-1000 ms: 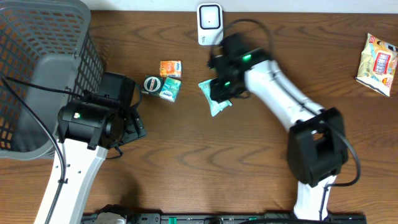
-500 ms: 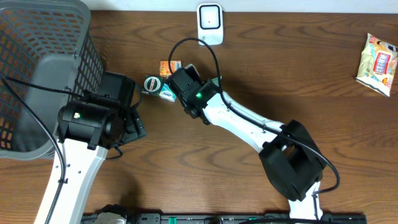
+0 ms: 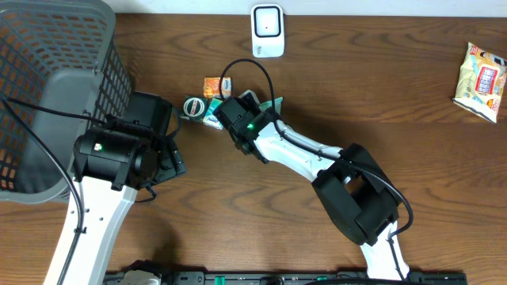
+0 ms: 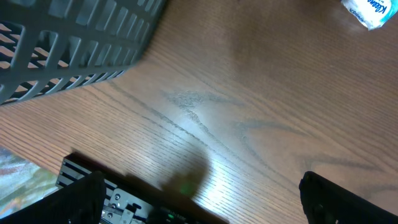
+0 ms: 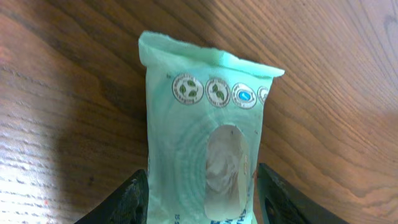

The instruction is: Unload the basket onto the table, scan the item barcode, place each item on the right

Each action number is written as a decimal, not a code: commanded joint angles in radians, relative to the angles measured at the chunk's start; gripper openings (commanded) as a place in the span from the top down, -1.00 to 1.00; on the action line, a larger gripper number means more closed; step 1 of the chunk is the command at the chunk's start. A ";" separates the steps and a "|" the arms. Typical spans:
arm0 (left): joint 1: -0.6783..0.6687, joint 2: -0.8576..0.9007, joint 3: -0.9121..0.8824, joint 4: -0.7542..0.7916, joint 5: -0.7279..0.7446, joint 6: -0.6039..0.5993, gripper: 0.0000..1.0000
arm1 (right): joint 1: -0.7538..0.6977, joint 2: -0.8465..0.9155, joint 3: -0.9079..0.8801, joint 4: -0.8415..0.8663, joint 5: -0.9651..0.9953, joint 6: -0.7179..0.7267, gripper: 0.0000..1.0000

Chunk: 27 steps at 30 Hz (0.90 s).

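Observation:
The item is a pale green wipes pack [image 5: 199, 137] with round symbols near its top seam and an oval flap. It stands between the two black fingers of my right gripper [image 5: 203, 202], which is closing on its lower end just above the wood. From overhead only a green corner of the pack [image 3: 272, 102] shows beside the right gripper [image 3: 247, 111]. The white scanner [image 3: 268, 30] stands at the table's far edge, straight up from the pack. My left gripper [image 4: 205, 202] is open over bare wood, holding nothing.
An orange packet [image 3: 212, 85], a dark green packet with a round logo [image 3: 194, 105] and a teal tissue pack [image 3: 212, 118] lie just left of the right gripper. A grey basket [image 3: 47, 87] fills the left side. A snack bag [image 3: 482, 71] lies far right.
The right arm has swung left from in front of the scanner to beside the small packets. The left arm has stayed put.

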 commanded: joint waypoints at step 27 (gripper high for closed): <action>0.005 -0.002 0.000 -0.003 0.005 -0.013 -0.96 | 0.015 0.096 0.001 -0.019 0.015 0.052 0.98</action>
